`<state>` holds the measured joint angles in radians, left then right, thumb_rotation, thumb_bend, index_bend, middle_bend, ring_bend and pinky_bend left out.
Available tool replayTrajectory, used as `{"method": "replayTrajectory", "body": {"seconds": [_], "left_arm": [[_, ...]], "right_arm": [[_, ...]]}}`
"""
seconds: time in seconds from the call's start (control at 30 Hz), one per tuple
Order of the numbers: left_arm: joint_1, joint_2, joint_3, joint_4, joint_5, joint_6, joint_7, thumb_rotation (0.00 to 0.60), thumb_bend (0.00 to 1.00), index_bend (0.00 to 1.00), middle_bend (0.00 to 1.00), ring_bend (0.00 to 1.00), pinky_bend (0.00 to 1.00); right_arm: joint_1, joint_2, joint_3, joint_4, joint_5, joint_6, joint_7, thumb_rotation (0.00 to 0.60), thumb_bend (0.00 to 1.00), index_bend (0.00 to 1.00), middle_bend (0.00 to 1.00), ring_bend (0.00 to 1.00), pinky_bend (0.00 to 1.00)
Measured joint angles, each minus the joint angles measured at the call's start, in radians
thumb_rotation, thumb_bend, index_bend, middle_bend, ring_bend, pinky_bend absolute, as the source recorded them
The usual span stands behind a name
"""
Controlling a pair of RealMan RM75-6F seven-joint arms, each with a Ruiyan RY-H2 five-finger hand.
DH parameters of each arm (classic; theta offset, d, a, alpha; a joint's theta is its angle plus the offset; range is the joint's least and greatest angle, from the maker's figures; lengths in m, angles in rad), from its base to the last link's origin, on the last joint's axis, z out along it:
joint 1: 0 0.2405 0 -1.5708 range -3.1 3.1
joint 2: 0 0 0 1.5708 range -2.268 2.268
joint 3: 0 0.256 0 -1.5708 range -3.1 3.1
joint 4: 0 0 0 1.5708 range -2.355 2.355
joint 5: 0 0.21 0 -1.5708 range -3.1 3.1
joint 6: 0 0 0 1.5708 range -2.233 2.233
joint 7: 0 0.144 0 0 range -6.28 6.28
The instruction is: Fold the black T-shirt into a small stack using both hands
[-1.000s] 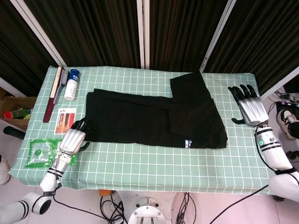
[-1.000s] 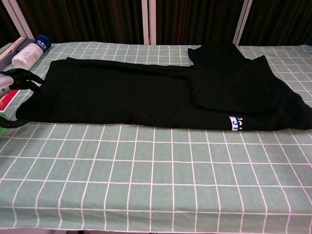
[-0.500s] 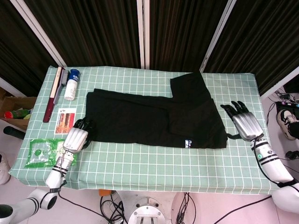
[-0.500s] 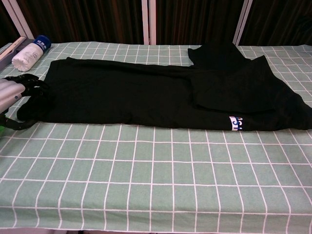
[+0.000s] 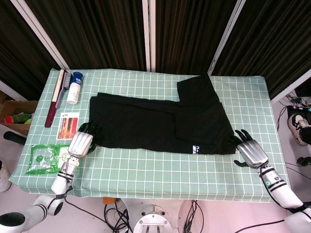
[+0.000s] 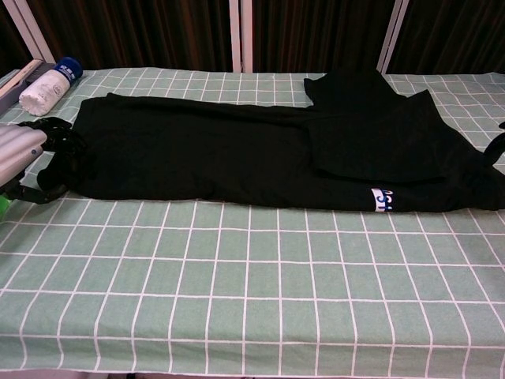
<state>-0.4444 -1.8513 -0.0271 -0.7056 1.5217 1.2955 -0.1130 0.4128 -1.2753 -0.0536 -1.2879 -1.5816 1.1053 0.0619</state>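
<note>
Head view, black T-shirt (image 5: pixel 160 121) between left hand (image 5: pixel 80 143), right hand (image 5: pixel 251 153)

In the chest view the left hand (image 6: pixel 20 150) is cut off by the left edge, and only dark fingertips of the right hand (image 6: pixel 497 150) are seen at the right edge.
</note>
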Motion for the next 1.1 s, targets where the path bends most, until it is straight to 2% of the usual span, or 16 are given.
{"method": "replayTrajectory", "body": {"seconds": [0.2, 0.43, 0.6, 0.87, 1.1], "left_arm": [[0.004, -0.008, -0.004, 0.021, -0.002, 0.001, -0.029, 0.600, 0.43, 0.54, 0.25, 0.10, 0.19], [0.007, -0.020, -0.008, 0.043, -0.004, 0.004, -0.069, 0.600, 0.44, 0.56, 0.29, 0.13, 0.19], [0.009, -0.031, -0.008, 0.061, 0.000, 0.012, -0.103, 0.600, 0.47, 0.59, 0.32, 0.14, 0.19], [0.044, -0.003, 0.014, 0.012, 0.026, 0.081, -0.101, 0.600, 0.47, 0.59, 0.32, 0.14, 0.19], [0.130, 0.070, 0.067, -0.160, 0.050, 0.155, -0.029, 0.600, 0.47, 0.59, 0.32, 0.14, 0.19]], "right_arm": [[-0.005, -0.141, 0.007, 0.207, -0.026, 0.048, 0.037, 0.600, 0.28, 0.41, 0.25, 0.05, 0.08], [0.001, -0.280, 0.012, 0.449, -0.060, 0.106, 0.149, 0.600, 0.50, 0.67, 0.36, 0.14, 0.13], [-0.003, -0.337, 0.004, 0.566, -0.084, 0.168, 0.240, 0.600, 0.54, 0.71, 0.38, 0.16, 0.14], [-0.052, -0.298, -0.028, 0.566, -0.110, 0.264, 0.276, 0.600, 0.54, 0.72, 0.38, 0.16, 0.14], [-0.126, -0.214, -0.071, 0.461, -0.125, 0.325, 0.248, 0.600, 0.54, 0.72, 0.38, 0.16, 0.14]]}}
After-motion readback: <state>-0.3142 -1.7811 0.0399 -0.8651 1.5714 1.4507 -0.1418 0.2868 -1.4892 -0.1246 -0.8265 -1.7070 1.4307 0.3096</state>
